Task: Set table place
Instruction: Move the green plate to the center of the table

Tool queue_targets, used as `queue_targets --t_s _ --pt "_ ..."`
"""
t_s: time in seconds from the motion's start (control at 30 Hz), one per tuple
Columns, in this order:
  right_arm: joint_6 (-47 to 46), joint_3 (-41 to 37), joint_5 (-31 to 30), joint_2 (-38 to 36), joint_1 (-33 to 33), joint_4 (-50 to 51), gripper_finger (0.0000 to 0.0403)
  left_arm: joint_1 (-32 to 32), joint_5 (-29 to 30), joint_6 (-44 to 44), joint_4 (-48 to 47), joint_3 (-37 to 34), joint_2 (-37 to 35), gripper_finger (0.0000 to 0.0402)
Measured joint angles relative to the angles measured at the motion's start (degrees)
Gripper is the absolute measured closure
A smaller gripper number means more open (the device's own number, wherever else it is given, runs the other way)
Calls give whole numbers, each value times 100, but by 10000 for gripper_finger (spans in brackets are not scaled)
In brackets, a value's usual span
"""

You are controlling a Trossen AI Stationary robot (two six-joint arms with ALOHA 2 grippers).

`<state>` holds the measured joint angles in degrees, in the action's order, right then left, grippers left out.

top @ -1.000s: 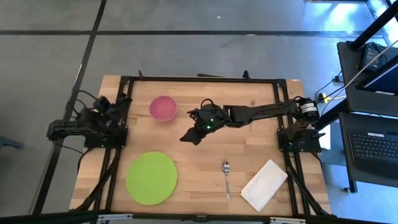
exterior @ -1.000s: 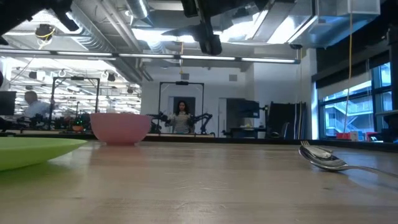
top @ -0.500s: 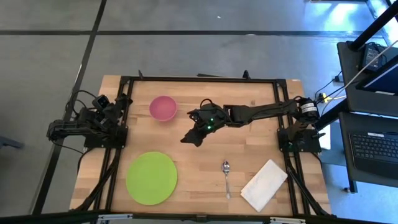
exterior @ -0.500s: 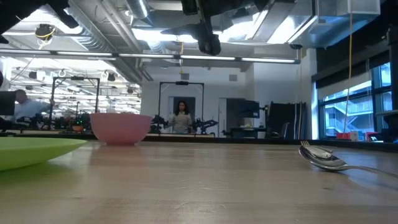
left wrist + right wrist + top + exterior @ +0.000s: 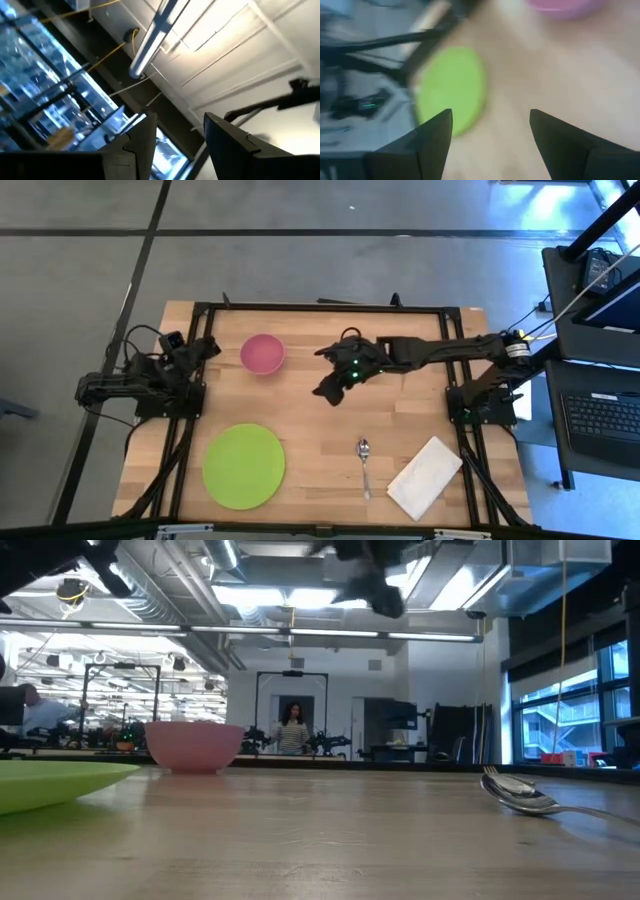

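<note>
On the wooden table (image 5: 400,420) a pink bowl (image 5: 262,353) stands at the far left. A green plate (image 5: 243,465) lies near the front left. A spoon (image 5: 364,465) lies at the front, right of centre, with a white napkin (image 5: 425,477) to its right. My right gripper (image 5: 328,392) hangs open and empty above the table's middle, right of the bowl. Its wrist view (image 5: 490,145) looks down at the plate (image 5: 451,90) and the bowl (image 5: 560,6). My left gripper (image 5: 207,345) rests at the table's left edge, open and pointing up (image 5: 180,145).
In the low view the bowl (image 5: 193,747) and the plate's rim (image 5: 60,780) show at the left and the spoon (image 5: 525,798) at the right. A black rail frame (image 5: 320,308) runs around the table. A laptop stand (image 5: 600,410) is beyond the right edge.
My right gripper has moved toward the table's right edge and a little toward the far edge, staying high above the table and open. The bowl, plate, spoon and napkin have not moved.
</note>
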<state>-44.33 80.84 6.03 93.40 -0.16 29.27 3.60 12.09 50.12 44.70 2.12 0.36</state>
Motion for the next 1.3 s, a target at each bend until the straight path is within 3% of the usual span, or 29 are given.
queue_targets --t_s 0.13,0.27,0.4,0.6,0.73,0.97,1.07,1.3 --pt "-24 0 -501 -194 -11 652 134 2 187 121 -343 541 16 245" --pt "-16 0 -536 -255 -7 824 134 2 165 -469 -1657 1842 212 245" --pt "1 0 -536 -264 -9 913 134 2 198 -1104 -3904 3687 767 245" --pt "4 0 -545 -264 -11 923 134 2 255 -1280 -7711 6193 2402 245" --pt "72 0 -553 -264 -47 921 134 2 -774 -1228 -9278 7078 3650 245" --pt "109 0 -554 -264 -184 924 134 -4 -3121 -1690 -11122 7385 5420 245" --pt "119 -70 -495 -264 -177 878 134 -4 -3609 -2128 -11384 7120 5974 245" --pt "-190 -398 -289 -262 -161 883 134 -4 -4500 -3249 -10985 6270 6836 246"
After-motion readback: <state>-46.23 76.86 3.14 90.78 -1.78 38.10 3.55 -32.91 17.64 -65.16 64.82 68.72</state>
